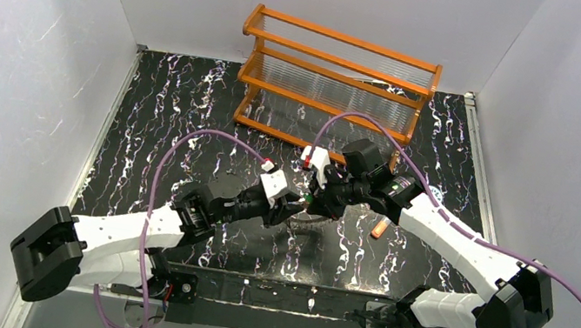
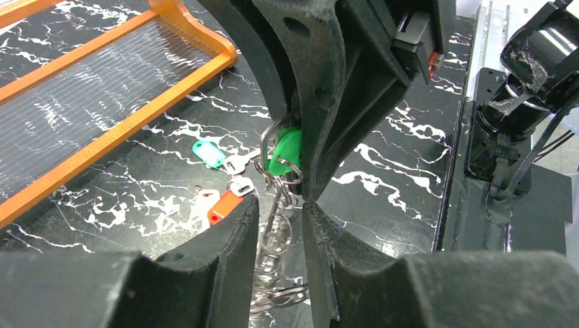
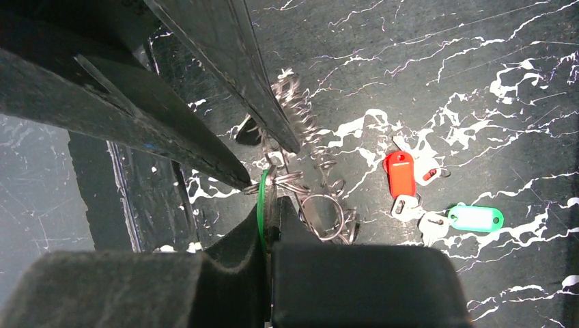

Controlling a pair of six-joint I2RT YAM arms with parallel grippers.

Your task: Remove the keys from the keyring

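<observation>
The keyring point(image 2: 276, 239) looks like a chain of silvery wire split rings, held above the table between both grippers. My left gripper point(image 2: 281, 205) is closed narrowly around the chain, and its lower rings hang free below the fingers. My right gripper point(image 3: 267, 205) is shut on a green-headed key point(image 2: 285, 150) still hooked to the chain's top ring, seen edge-on in the right wrist view point(image 3: 261, 205). The grippers meet tip to tip at mid-table: the left gripper point(image 1: 296, 206) and the right gripper point(image 1: 317, 199). A red-headed key point(image 3: 399, 174) and a pale green-headed key point(image 3: 476, 219) lie loose on the table.
An orange wooden rack point(image 1: 336, 74) with clear tubes stands at the back of the black marbled table point(image 1: 172, 110). The loose red key point(image 1: 380, 227) lies just right of the grippers. White walls enclose the table. A metal rail point(image 2: 464, 137) runs along its edge.
</observation>
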